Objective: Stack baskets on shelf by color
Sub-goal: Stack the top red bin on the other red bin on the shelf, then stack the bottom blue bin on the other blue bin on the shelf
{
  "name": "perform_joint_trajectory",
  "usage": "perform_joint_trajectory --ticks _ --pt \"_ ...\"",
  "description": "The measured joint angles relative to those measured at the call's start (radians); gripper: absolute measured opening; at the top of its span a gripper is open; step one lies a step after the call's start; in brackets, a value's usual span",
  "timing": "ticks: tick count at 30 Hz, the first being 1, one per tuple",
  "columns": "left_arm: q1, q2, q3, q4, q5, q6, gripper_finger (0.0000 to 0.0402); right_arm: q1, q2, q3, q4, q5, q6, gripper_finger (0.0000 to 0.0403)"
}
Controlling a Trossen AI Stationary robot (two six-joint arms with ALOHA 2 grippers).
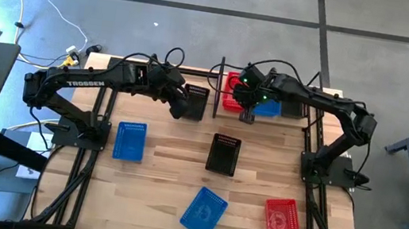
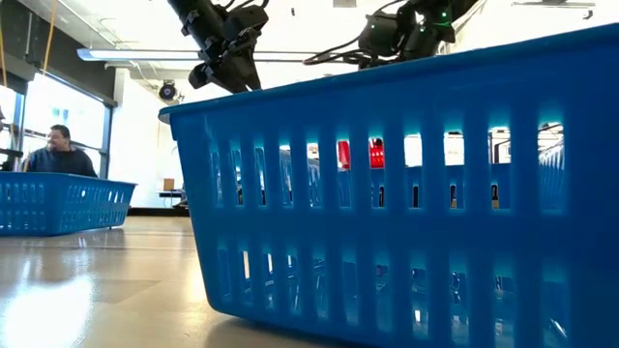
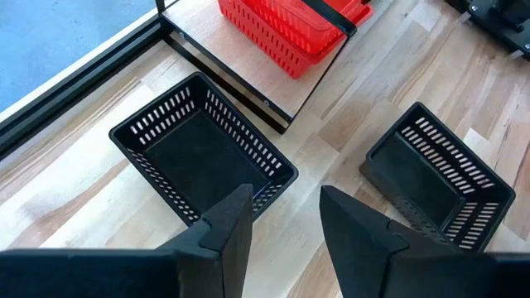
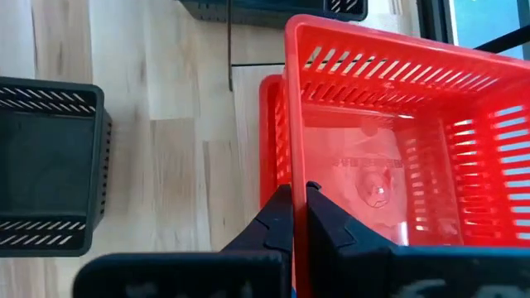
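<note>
My right gripper (image 4: 298,194) is shut on a red basket (image 4: 389,149) at the shelf (image 1: 219,92), over a second red basket (image 4: 270,124) whose edge shows beside it. A blue basket (image 1: 269,108) sits beside them under the right arm. My left gripper (image 3: 286,199) is open and hovers above a black basket (image 3: 199,157) that stands on the table just left of the shelf. A second black basket (image 3: 439,182) stands nearer the table's middle. Also on the table are two blue baskets (image 1: 129,140), (image 1: 204,211) and one red basket (image 1: 283,220). My right gripper pinches the upper red basket by the rim of one side wall (image 4: 291,165), with one finger inside the basket and one outside. The fingers come from above, slanting down. The basket sits over the second red basket, shifted a little to one side; whether it rests in it, I cannot tell.
The shelf's thin black posts (image 4: 229,41) and its wooden floor (image 3: 248,74) stand at the table's far edge between the arms. In the low view a blue basket (image 2: 406,193) fills the foreground. A person (image 2: 58,155) sits in the room beyond.
</note>
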Motion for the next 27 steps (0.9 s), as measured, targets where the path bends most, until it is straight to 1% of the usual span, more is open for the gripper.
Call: perform_joint_trajectory --ticks 4,6,12,16,20,23,27 --pt "0.000 0.000 0.000 0.000 0.000 0.000 0.0131 0.000 0.000 0.000 0.012 0.037 -0.019 0.0002" --pt "0.000 0.000 0.000 0.000 0.000 -0.001 0.0131 0.000 0.000 0.000 0.012 0.050 -0.027 0.0012" --pt "0.000 0.000 0.000 0.000 -0.001 -0.003 0.0131 0.000 0.000 0.000 0.028 0.056 -0.033 0.0064" --pt "0.000 0.000 0.000 0.000 -0.002 -0.004 0.0131 0.000 -0.002 0.000 0.025 0.056 -0.033 0.0087" --pt "0.000 0.000 0.000 0.000 -0.002 -0.004 0.0131 0.001 -0.026 0.000 0.010 0.057 -0.020 0.0095" --pt "0.000 0.000 0.000 0.000 -0.002 -0.004 0.0131 0.003 -0.054 0.000 -0.011 0.055 0.028 0.0096" --pt "0.000 0.000 0.000 0.000 -0.002 -0.002 0.0131 0.027 -0.103 0.000 -0.056 0.025 0.124 0.0096"
